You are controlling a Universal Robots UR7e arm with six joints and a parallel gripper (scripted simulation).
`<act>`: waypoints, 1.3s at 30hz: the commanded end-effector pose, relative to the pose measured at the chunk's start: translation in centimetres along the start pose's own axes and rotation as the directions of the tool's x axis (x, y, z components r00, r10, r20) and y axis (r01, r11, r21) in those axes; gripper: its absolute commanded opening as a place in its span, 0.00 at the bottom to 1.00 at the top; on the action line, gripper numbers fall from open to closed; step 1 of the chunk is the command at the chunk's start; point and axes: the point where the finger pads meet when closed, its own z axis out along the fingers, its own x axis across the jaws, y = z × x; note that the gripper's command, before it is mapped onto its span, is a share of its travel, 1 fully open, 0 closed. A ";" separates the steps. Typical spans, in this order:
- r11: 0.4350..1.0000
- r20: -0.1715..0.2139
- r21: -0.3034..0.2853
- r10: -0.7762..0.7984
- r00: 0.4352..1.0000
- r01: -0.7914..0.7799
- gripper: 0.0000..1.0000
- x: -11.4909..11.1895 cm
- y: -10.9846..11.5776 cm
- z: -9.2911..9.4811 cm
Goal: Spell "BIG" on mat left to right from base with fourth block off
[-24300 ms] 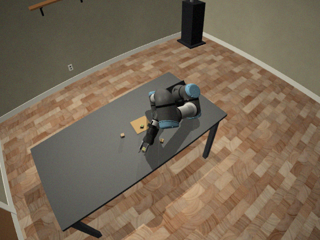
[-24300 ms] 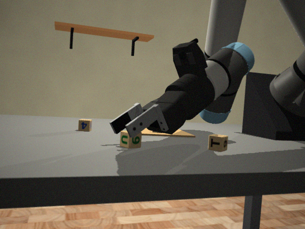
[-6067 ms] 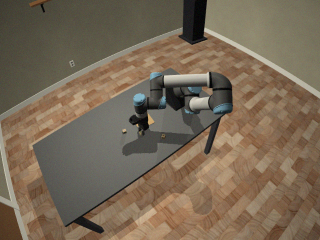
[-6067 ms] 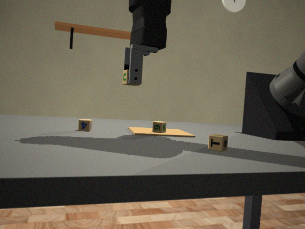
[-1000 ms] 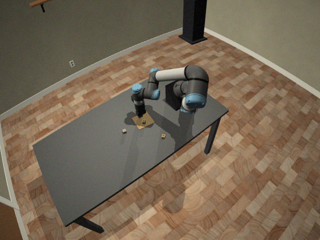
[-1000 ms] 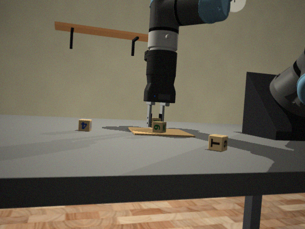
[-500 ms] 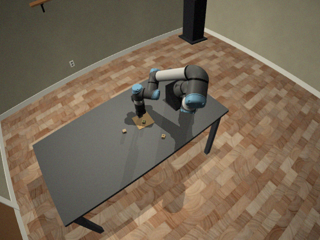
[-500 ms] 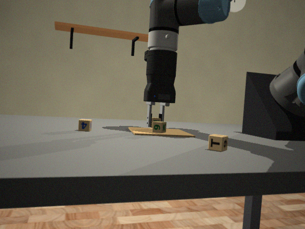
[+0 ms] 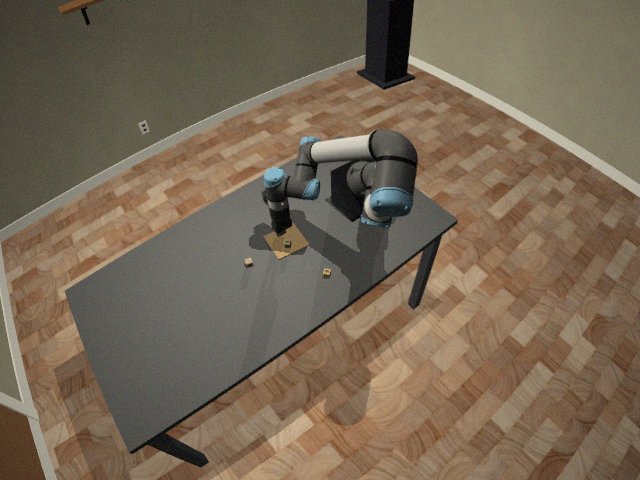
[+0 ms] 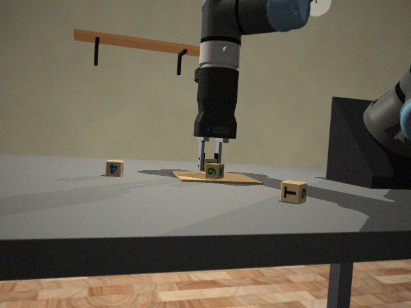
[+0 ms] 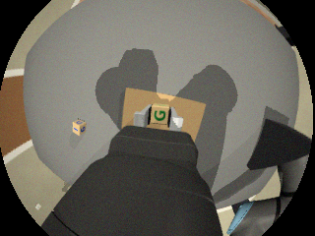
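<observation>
My tool point(image 9: 280, 233) point(image 10: 209, 163) point(image 11: 160, 112) is closed on the G block point(image 10: 210, 160) point(image 11: 159, 115), low over the mat point(image 9: 280, 252) point(image 10: 240, 179) point(image 11: 191, 109). In the exterior view it sits on the far side of the green 6-and-K block point(image 9: 287, 243) point(image 10: 214, 171); I judge that I must lower it straight, keeping that neighbour untouched.

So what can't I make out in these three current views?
- Wrist view: the block on the mat; the gripper hides it.
- Exterior view: the gripped block's lower part, behind that block.
- Top view: letters on the loose blocks, too small.
- Exterior view: the arm's upper part, cut off by the frame.
</observation>
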 end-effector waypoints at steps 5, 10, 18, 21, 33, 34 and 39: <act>1.000 0.000 0.000 0.000 1.000 0.000 0.49 0.1 0.1 0.0; 1.000 0.000 0.000 0.000 1.000 0.000 0.49 0.1 0.1 0.0; 1.000 0.000 0.000 0.000 1.000 0.000 0.49 0.1 0.1 0.0; 1.000 0.000 0.000 0.000 1.000 0.000 0.49 0.1 0.1 0.0; 1.000 -0.002 -0.002 0.001 1.000 -0.001 0.49 0.2 0.1 0.4; 1.000 -0.002 -0.002 0.001 1.000 -0.001 0.49 0.2 0.1 0.4; 1.000 -0.002 -0.002 0.001 1.000 -0.001 0.49 0.2 0.1 0.5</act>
